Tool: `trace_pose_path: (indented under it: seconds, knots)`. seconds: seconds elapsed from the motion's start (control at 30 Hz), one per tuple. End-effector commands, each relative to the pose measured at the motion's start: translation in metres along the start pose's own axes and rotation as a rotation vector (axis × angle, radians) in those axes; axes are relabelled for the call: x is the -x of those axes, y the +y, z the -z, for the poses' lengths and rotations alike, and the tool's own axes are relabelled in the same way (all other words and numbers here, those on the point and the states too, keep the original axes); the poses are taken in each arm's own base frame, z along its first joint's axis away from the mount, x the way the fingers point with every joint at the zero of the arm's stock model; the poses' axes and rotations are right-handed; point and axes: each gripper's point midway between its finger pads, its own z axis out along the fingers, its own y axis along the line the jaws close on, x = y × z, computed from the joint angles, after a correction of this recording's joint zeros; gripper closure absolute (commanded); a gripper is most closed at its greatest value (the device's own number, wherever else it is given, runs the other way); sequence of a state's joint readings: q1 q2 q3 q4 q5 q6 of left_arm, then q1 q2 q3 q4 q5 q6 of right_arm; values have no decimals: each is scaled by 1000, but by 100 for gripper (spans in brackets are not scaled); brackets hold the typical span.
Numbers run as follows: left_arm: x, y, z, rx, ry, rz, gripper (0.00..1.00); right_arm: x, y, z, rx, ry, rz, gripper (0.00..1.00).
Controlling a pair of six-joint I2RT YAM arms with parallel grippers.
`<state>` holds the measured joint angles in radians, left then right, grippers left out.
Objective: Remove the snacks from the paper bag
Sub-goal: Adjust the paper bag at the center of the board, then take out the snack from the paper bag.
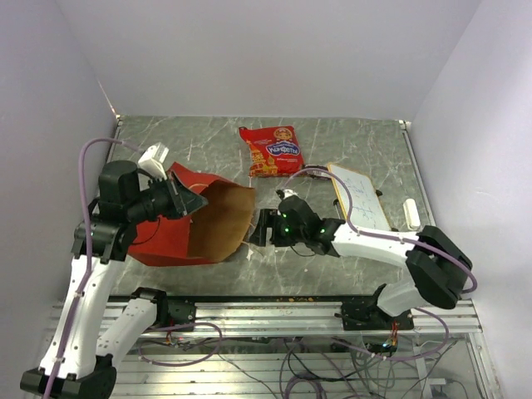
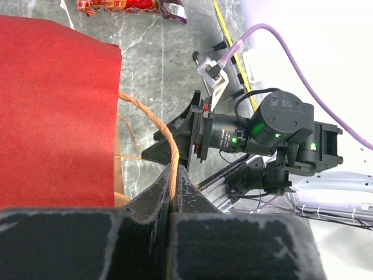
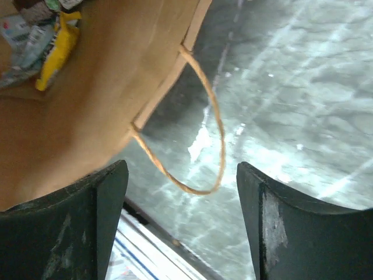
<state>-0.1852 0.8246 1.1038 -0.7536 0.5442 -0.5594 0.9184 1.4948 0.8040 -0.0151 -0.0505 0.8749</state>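
The paper bag (image 1: pixel 179 237) lies on its side, red outside, its brown-lined mouth (image 1: pixel 226 218) facing right. My left gripper (image 1: pixel 196 202) is shut on one string handle (image 2: pixel 152 116) at the upper rim. My right gripper (image 1: pixel 256 229) stands open just outside the mouth, nothing between its fingers; the other handle loop (image 3: pixel 217 137) hangs ahead of it. Deep inside the bag (image 3: pixel 87 99) lie a small yellow packet (image 3: pixel 58 51) and silvery wrappers (image 3: pixel 22 34). A large red snack packet (image 1: pixel 271 150) rests on the table behind the bag.
A white wood-framed board (image 1: pixel 360 196) lies behind the right arm, with a small white object (image 1: pixel 410 213) beside it. The table's metal rail (image 1: pixel 274 314) runs along the near edge. Walls close in left, right and behind.
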Motion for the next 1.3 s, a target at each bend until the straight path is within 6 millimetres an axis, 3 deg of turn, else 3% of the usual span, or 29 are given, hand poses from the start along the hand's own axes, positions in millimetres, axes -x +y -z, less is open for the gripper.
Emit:
trace_pose_path:
  seconds: [0.0,0.1,0.23,0.4,0.5,0.6,0.7,0.77,0.87,1.0,1.27]
  knots:
    - [-21,-8,16,-32,16,34,93,28,2,15,34,-171,175,23]
    - [-33,0,28,20,9,59,93,49,21,30,106,-244,518,11]
    - [-41,3,44,72,2,57,93,47,62,43,333,-261,881,9]
    - [-28,0,35,48,-25,51,93,22,118,67,652,-355,1254,4]
    - [-21,3,29,71,-6,40,93,3,138,65,716,-377,1404,4]
    - [-17,8,29,103,-17,37,93,-16,151,49,774,-372,1526,9]
    - [-14,-1,28,51,-31,17,93,-25,164,27,812,-417,1628,31]
    - [-11,-2,30,62,-24,4,93,-26,170,9,821,-478,1651,41]
    - [-9,-3,31,66,-6,-23,93,-14,181,-18,786,-574,1641,48]
    - [-4,-3,33,84,-9,-46,93,-16,178,-56,758,-584,1704,48]
    - [0,-7,30,67,-4,-41,93,-24,160,-127,712,-476,1850,37]
